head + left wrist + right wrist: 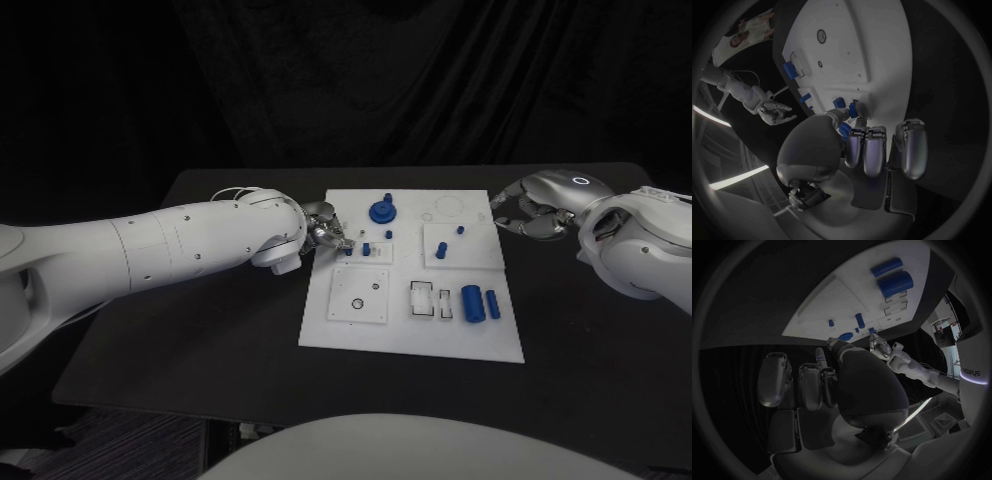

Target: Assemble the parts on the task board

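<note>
Task board point(433, 320): L hand point(326, 232) pinches blue part point(853, 109); R hand point(528, 212) off-board.

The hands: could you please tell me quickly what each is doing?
Left hand: pinches a small blue part at the task board.
Right hand: curled, holds nothing.

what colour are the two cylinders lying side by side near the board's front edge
Blue. The cylinders lie on the white board; clearest in the head view.

two smooth white arms with small dark screws; the left silver many-fingered hand point(325, 232) trails thin pale cables, the right silver hand point(531, 212) has a glowing ring.
</note>
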You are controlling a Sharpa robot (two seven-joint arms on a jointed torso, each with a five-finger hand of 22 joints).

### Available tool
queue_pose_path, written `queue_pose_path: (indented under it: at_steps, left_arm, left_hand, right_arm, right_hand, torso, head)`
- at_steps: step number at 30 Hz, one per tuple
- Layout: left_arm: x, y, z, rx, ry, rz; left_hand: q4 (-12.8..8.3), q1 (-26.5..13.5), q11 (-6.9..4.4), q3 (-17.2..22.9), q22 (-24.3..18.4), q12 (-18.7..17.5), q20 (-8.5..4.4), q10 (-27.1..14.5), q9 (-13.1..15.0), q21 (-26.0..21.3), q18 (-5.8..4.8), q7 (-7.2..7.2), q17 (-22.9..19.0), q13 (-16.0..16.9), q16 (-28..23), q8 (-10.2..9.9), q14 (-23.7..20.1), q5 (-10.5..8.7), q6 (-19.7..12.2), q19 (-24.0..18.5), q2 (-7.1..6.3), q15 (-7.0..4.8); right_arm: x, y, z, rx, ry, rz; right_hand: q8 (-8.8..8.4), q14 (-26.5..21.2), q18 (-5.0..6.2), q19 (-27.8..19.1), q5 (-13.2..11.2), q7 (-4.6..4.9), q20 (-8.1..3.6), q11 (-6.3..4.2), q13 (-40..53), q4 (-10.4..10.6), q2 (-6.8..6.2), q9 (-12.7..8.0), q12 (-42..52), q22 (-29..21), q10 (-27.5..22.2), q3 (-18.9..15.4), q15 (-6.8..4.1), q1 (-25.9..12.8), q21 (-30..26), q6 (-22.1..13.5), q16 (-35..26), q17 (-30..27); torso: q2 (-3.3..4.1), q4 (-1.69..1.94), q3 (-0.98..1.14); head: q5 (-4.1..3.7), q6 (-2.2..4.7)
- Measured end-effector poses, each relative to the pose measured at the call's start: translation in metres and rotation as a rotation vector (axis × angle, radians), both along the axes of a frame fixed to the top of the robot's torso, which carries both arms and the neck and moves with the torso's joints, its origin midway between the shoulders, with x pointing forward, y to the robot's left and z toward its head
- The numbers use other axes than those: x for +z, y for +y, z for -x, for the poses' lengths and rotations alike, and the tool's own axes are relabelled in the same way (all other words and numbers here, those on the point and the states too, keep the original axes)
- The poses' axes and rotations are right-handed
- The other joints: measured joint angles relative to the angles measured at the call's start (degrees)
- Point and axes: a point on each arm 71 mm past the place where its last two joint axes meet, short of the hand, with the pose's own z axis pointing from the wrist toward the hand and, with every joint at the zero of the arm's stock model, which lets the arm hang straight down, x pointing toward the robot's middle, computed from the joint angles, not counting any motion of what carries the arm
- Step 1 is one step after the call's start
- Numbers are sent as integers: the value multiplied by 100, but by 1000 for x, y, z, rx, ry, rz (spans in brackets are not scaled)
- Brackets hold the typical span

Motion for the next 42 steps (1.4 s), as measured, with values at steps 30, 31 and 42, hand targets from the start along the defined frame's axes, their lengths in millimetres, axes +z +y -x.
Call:
queue_pose_path:
  at_steps: [30, 31, 42]
  left_arm:
    - [1, -1, -1, -29, -3, -33]
    - [1, -1, -1, -31, -5, -35]
    - [2, -2, -1, -43, -17, -50]
  left_hand:
    - [-48, 51, 0, 17, 0, 0, 0, 0, 45, 0, -1, -19, 0, 0, 0, 34, 0, -21, 22, 0, -68, 0]
    - [-48, 51, 0, 17, 0, 0, 0, 0, 46, 0, -1, -19, 0, 0, 0, 34, 0, -21, 23, 0, -67, 0]
    - [-48, 52, 0, 17, 0, 0, 0, 0, 73, 0, -1, -38, 0, 0, 0, 66, 0, -43, 45, 0, -65, 0]
  right_arm:
    - [-1, -1, 1, -1, 4, 2]
    - [-1, -1, 1, -1, 4, 2]
    - [-1, -1, 1, -2, 5, 3]
  right_hand:
    - [0, 0, 0, 0, 0, 0, 0, 0, 0, 0, 0, -5, -38, -1, 0, 0, 0, 0, -21, 0, 0, 0]
    - [0, 0, 0, 0, 0, 0, 0, 0, 0, 0, 0, -5, -38, -1, 0, 0, 0, 0, -21, 0, 0, 0]
    - [0, 0, 0, 0, 0, 0, 0, 0, 0, 0, 0, -4, -38, -1, 0, 0, 0, 0, -21, 0, 0, 0]
  torso:
    - [-3, 2, 2]
    - [-3, 2, 2]
    - [-3, -1, 2]
  head:
    - [15, 0]
    - [16, 0]
    - [17, 0]
